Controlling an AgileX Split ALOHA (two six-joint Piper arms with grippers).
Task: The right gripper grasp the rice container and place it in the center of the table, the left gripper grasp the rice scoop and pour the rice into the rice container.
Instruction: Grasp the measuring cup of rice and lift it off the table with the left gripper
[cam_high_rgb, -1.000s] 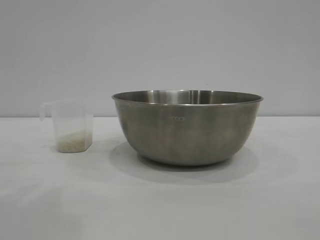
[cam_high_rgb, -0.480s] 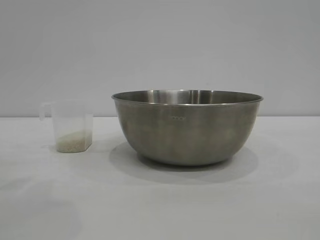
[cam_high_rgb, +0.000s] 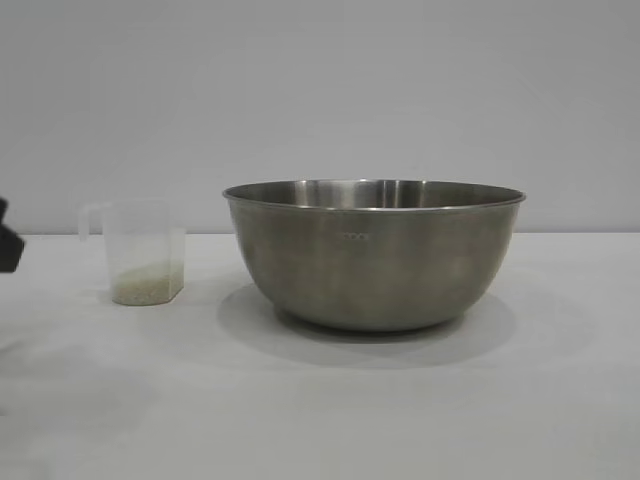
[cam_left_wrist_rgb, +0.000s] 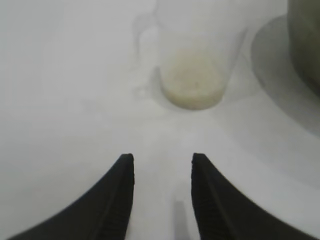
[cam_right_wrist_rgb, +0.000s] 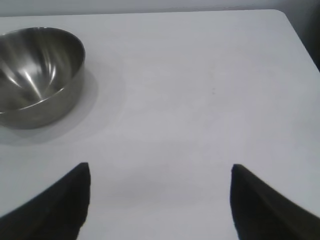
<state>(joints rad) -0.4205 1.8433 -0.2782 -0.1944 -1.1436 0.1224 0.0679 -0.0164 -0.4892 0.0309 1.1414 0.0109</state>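
The left hand and right hand each end in two matte black, curved, tapering fingers with finely ribbed inner faces.

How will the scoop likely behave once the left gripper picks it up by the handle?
The scoop looks like thin clear plastic, so probably light and slightly flexible. The rice only covers its bottom, adding little weight. Its tall, narrow shape may tip if the left gripper, open just short of it, nudges it.

The rice container is brushed stainless steel with a dull satin sheen and thin rolled rim, the rice scoop ahead of the left gripper is translucent, smooth plastic, and the table is smooth, matt white.
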